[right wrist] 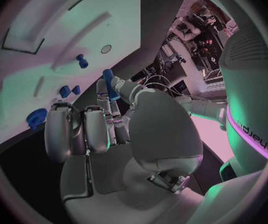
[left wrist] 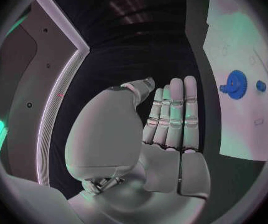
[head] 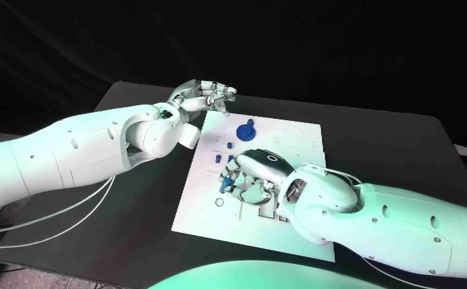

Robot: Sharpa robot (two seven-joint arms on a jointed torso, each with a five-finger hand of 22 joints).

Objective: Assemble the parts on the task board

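Note:
The white task board (head: 292,134) lies in the middle of the black table. A blue gear (head: 246,129) sits near its far edge, also seen in the left wrist view (left wrist: 235,84) with a small blue piece (left wrist: 260,86) beside it. My right hand (head: 255,171) hovers over the board's middle and pinches a slim blue peg (right wrist: 109,79) between thumb and a finger; the peg's tip shows below the hand (head: 226,184). My left hand (head: 206,96) is raised off the board's far left corner, fingers stretched out (left wrist: 171,114), holding nothing.
Small blue parts (right wrist: 82,60) (right wrist: 64,90) stand in the board near the gear (right wrist: 37,118). The board has several recesses and slots (head: 219,202). Bare black table (head: 146,194) lies to the left of the board.

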